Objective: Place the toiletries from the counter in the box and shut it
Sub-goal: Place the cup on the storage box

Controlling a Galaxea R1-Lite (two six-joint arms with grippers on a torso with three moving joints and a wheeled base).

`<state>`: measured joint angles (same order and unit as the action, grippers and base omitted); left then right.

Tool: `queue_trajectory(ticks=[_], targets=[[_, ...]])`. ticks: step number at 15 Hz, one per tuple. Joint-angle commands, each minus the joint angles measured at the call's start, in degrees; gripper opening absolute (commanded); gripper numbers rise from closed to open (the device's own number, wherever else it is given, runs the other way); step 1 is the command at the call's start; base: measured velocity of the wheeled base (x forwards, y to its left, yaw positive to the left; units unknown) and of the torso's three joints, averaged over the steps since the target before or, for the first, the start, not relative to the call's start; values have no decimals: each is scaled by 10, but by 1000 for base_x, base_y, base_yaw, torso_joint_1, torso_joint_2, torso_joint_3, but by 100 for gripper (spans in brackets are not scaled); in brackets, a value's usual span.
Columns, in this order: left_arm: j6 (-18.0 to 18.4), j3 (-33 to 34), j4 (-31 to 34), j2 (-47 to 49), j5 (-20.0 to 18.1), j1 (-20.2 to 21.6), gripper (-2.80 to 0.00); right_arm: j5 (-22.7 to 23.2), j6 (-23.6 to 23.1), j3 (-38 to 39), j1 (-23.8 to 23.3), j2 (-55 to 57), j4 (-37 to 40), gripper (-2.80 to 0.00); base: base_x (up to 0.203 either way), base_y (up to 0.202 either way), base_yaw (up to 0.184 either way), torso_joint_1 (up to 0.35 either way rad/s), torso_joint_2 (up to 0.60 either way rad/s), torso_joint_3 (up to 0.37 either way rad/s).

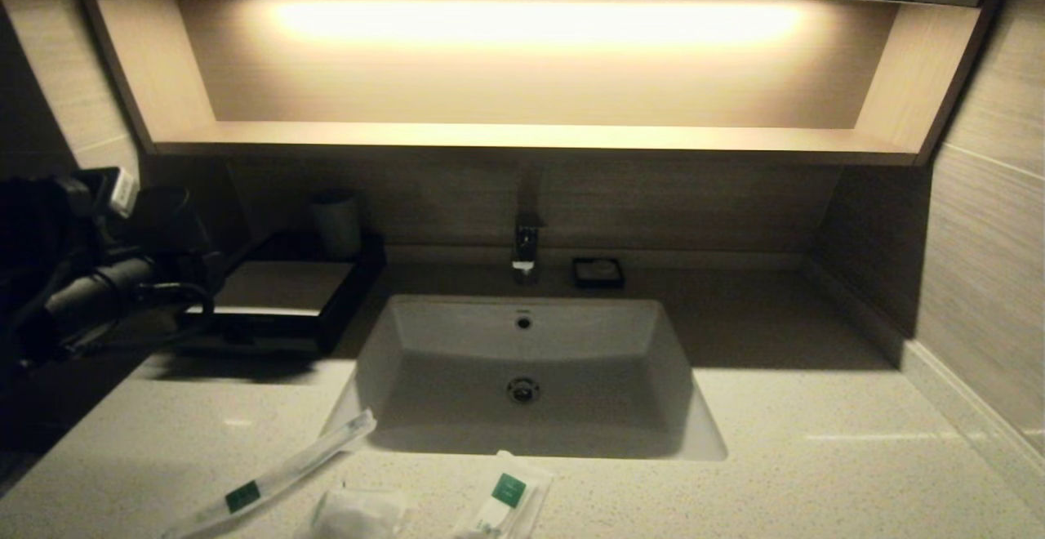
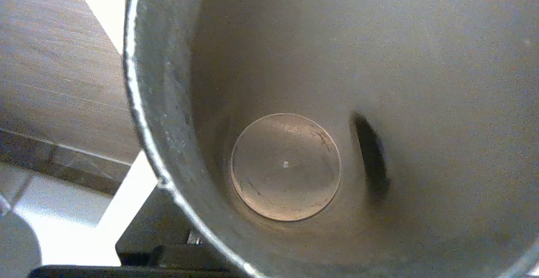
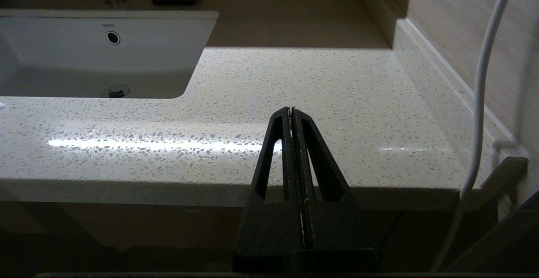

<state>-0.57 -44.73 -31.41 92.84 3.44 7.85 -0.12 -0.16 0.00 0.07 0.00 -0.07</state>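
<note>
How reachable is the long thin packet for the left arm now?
Probably not yet: the left pincer looks occupied by a dark cup, though the long thin packet lies uncovered on the counter.

Three white green-labelled toiletries (image 1: 269, 478) lie on the speckled counter (image 1: 816, 457) near its front edge; the black box (image 1: 286, 298) sits back-left.

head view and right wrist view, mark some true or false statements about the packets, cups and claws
1. Three packets lie on the counter, in front of the sink. True.
2. The right claw is open. False: it is shut, by the counter's front edge.
3. A cup stands on the box. True.
4. The left claw holds a packet. False: it grips a dark cup beside the box.
5. The soap dish sits left of the faucet. False: right.
</note>
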Motion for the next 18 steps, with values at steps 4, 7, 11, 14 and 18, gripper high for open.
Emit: queue_trajectory(ticks=[4,7,11,14,18], targets=[[1,-33,4,66,-2,-6,-280,0,0,1,0,0,0,-280,0,0,0,0,0,0],[0,-41,3,85,0,-6,-280,0,0,1,0,0,0,-280,0,0,0,0,0,0],[1,-73,6,129,2,11,-280,0,0,1,0,0,0,-280,0,0,0,0,0,0],[1,-95,4,152,2,20,-280,0,0,1,0,0,0,-280,0,0,0,0,0,0],[3,-120,6,167,2,22,-280,0,0,1,0,0,0,-280,0,0,0,0,0,0]])
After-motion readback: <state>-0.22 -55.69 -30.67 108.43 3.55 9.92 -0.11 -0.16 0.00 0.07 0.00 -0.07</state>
